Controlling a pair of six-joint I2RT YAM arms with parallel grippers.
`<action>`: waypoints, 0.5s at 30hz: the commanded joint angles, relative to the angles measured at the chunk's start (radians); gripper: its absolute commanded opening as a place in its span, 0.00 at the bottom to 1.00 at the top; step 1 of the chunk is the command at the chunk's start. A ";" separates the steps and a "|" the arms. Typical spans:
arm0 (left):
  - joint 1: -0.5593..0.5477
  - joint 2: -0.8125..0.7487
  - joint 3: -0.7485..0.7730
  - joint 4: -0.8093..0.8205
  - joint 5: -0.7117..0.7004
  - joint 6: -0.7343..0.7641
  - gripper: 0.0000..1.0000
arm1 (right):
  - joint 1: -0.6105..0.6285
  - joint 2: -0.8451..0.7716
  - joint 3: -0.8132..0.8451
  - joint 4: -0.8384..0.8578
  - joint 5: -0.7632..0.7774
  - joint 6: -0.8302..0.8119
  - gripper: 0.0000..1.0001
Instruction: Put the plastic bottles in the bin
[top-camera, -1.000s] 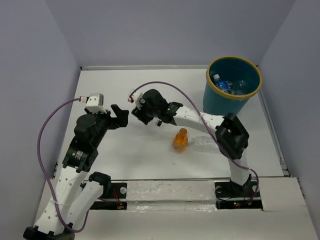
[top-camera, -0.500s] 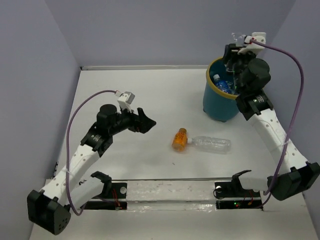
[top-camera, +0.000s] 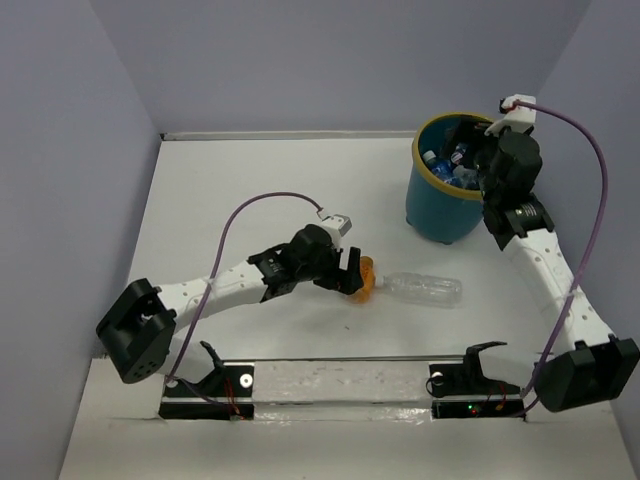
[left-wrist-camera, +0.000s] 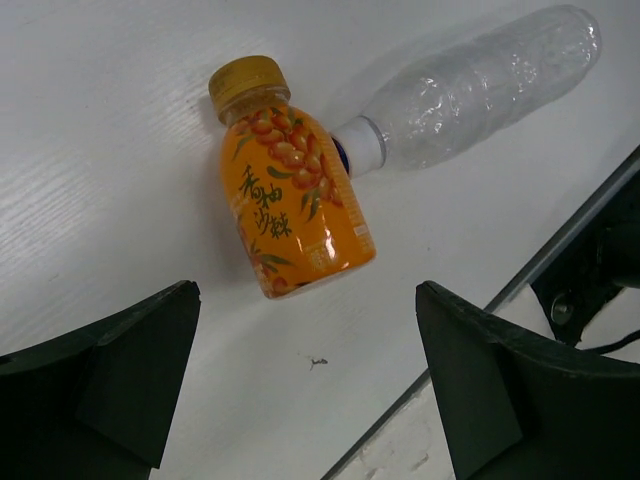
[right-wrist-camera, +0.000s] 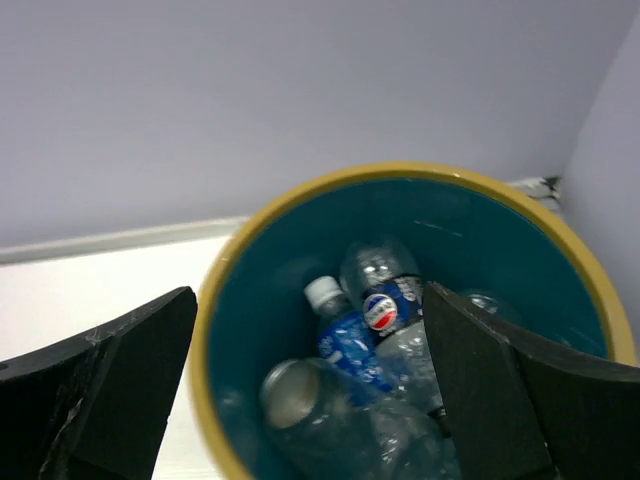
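Centre of the top view: my left gripper (left-wrist-camera: 305, 335) stands wide open and empty over the orange bottle (left-wrist-camera: 295, 190), masking part of it. The clear bottle (left-wrist-camera: 470, 85) lies just right, its cap against the orange one. Upper right, my right gripper (right-wrist-camera: 310, 385) gapes empty above the bin (right-wrist-camera: 300, 200). The bottles (right-wrist-camera: 385, 300) heaped inside are partly cut off.

The orange bottle (left-wrist-camera: 295, 200) carries green Chinese characters; a blue-labelled bottle (right-wrist-camera: 385, 305) shows the Pepsi roundel

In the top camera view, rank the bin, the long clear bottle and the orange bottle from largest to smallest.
1. the bin, by far
2. the long clear bottle
3. the orange bottle, partly hidden yet clearly shortest
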 joint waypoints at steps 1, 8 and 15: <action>-0.037 0.079 0.110 0.034 -0.086 0.026 0.99 | 0.003 -0.169 -0.113 0.049 -0.201 0.172 1.00; -0.063 0.220 0.211 0.002 -0.166 0.040 0.99 | 0.012 -0.273 -0.316 0.101 -0.362 0.239 1.00; -0.080 0.349 0.305 -0.131 -0.259 0.055 0.99 | 0.031 -0.307 -0.370 0.096 -0.394 0.248 1.00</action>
